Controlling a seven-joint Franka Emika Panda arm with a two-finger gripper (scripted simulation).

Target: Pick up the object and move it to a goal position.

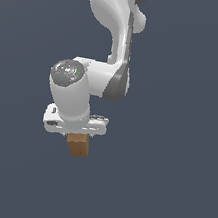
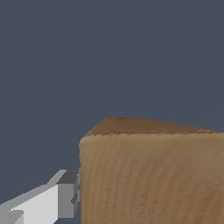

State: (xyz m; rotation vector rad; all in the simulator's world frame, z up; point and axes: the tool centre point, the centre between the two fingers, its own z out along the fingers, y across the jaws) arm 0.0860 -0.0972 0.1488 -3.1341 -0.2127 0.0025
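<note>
Pincer (image 1: 79, 137) hangs under the white arm (image 1: 91, 90) and looks still open around the brown cube (image 1: 78, 145), which sits directly beneath the hand; in the wrist view one finger (image 2: 65, 194) is beside the cube's side. No desk or goal marker shows against the flat grey background, and the cube seems to be resting on the grey surface. For this approach step, I judge it best to finish lowering around the cube, then close on it smoothly, avoiding jerks that could let the cube slip.
</note>
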